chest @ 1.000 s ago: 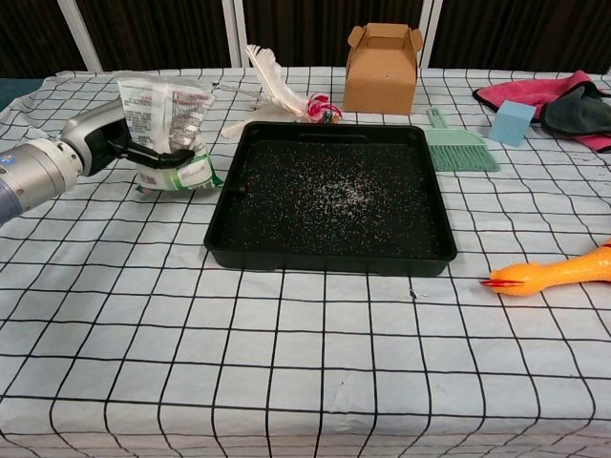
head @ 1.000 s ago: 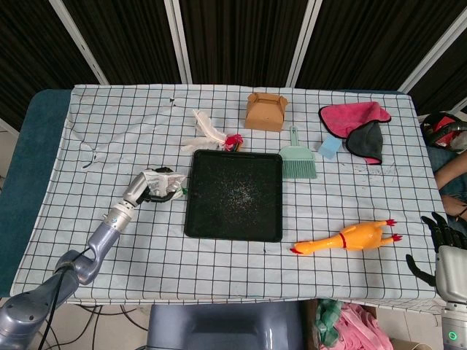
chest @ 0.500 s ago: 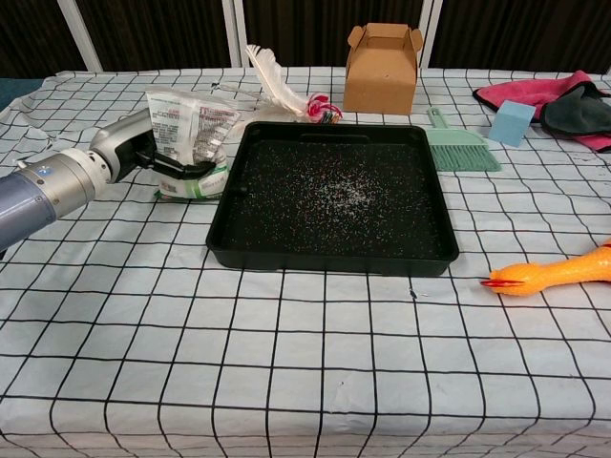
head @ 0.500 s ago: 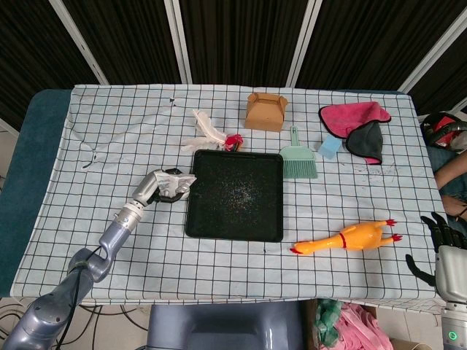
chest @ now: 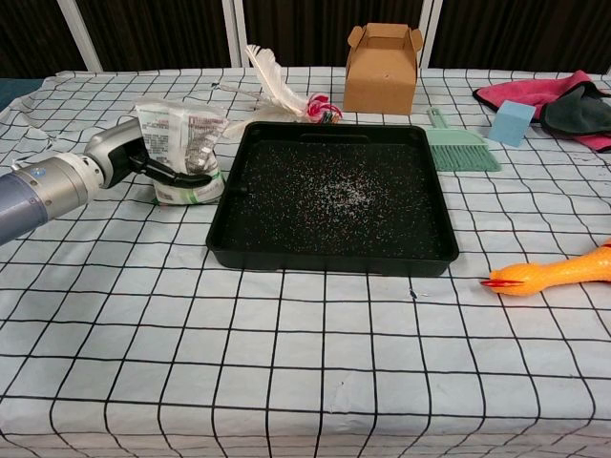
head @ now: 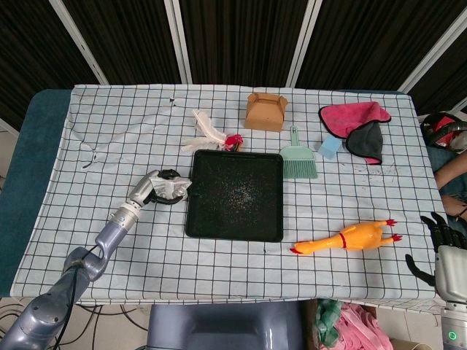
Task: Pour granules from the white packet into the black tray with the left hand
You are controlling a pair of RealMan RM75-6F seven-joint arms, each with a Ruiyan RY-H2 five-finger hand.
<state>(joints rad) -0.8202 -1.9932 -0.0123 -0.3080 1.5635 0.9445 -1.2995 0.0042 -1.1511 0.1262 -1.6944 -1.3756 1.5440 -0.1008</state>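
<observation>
White packet [chest: 181, 143]: glossy crinkled plastic film, printed. Black tray [chest: 334, 250]: smooth semi-matt plastic, speckled with granules. Tablecloth [chest: 286, 363]: matt checked cloth, creased. Box [chest: 382, 69]: matt brown cardboard. Left hand [chest: 124, 157]: brushed metal casing, black fingers.

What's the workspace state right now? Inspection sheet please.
Surface: table under white black-grid tablecloth, wrinkled at far left.
Job's things: square black plastic tray holds scattered granules; white printed plastic packet stands upright just left of it.
Clutter: brown cardboard box, white feather, green hand brush, blue sponge, pink and dark cloths, orange rubber chicken.
Robot hand: left robot hand holds the packet; right robot hand off the table edge, fingers apart.
Cables: dark cables below the table edge at lower left.
Surroundings: dark panelled backdrop.
</observation>
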